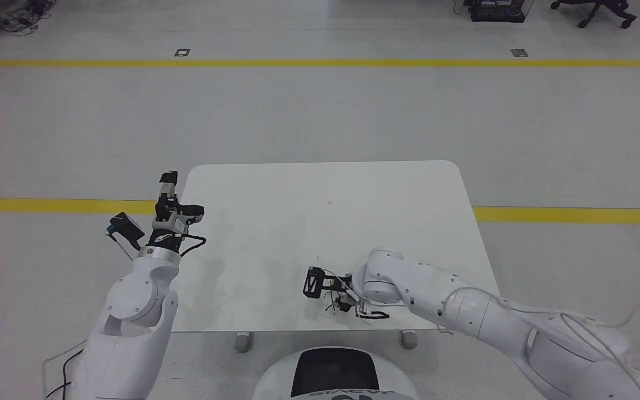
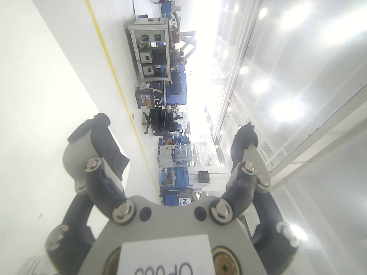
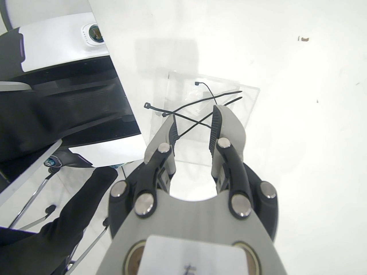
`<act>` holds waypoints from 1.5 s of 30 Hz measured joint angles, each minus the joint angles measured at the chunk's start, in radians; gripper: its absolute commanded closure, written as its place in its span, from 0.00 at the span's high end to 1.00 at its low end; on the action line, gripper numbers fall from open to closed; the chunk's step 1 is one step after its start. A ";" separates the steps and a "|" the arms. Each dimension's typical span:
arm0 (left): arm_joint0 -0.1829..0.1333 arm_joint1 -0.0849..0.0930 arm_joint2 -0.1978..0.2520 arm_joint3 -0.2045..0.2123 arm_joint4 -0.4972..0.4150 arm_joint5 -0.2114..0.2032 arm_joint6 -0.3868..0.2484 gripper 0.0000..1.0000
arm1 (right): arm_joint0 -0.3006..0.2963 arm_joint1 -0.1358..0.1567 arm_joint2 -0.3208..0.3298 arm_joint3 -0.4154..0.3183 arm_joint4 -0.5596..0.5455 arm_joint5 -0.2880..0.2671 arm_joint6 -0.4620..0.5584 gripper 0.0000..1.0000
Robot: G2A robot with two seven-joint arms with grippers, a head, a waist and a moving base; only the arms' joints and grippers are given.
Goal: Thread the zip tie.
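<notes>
Table (image 1: 330,200): white, with 12 o'clock taken as the edge farthest from the robot.
Right gripper (image 3: 194,113): low over the table towards 6 o'clock, near the front edge, pointing towards 9 o'clock in the top view (image 1: 318,283). Its fingers (image 3: 215,121) stand apart with nothing clamped between them.
Zip ties (image 3: 226,95): several thin black ties lie crossed over one another, with their small square heads at the ends. They rest just ahead of the right gripper's fingertips, and the crossing shows in the gap between the two fingers. One tie runs behind a finger; whether it touches that finger cannot be told.
Clear tray (image 3: 246,98): a flat, see-through square on the table under the ties, at about 6 o'clock, with one corner reaching past the fingertips.
Left gripper (image 2: 173,124): raised at the table's 10 o'clock edge (image 1: 172,205), well apart from the ties and aimed out at the room. Its fingers (image 2: 100,141) are spread wide and hold nothing.
</notes>
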 measured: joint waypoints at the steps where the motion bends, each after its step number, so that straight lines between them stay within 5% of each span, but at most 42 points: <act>1: 0.000 0.000 0.000 0.000 0.000 0.000 0.000 1.00 | 0.000 -0.001 0.000 0.003 0.000 0.000 -0.002 0.25; 45: 0.000 0.000 0.000 0.000 0.000 0.000 0.000 1.00 | -0.009 -0.047 0.000 0.041 -0.027 0.000 0.000 0.27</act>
